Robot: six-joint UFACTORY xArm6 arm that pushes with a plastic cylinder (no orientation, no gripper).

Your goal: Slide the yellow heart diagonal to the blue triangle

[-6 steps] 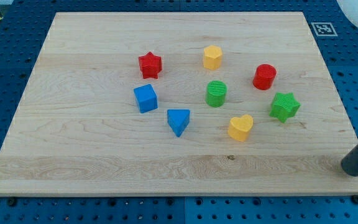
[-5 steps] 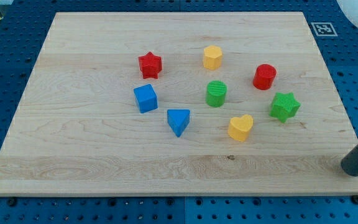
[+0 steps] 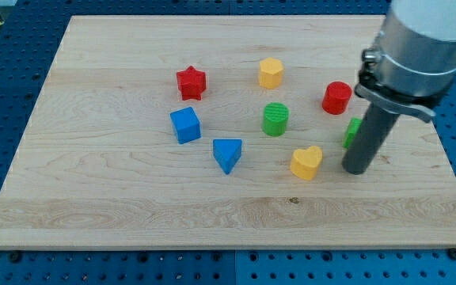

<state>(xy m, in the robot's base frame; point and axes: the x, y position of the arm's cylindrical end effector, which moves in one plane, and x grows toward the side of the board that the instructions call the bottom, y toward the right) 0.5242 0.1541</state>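
Note:
The yellow heart (image 3: 306, 162) lies on the wooden board (image 3: 117, 198), right of centre. The blue triangle (image 3: 227, 153) lies to its left, with a gap between them. My tip (image 3: 355, 169) rests on the board just to the right of the yellow heart, a short gap away. The rod rises toward the view's top right into a grey arm body (image 3: 422, 47).
A blue cube (image 3: 185, 124), red star (image 3: 191, 82), yellow hexagon block (image 3: 271, 73), green cylinder (image 3: 275, 119) and red cylinder (image 3: 336, 97) lie around the centre. A green star (image 3: 352, 132) is mostly hidden behind the rod.
The rod has moved from the board's lower right edge up and left, to just right of the yellow heart. It now covers most of the green star. No block has moved.

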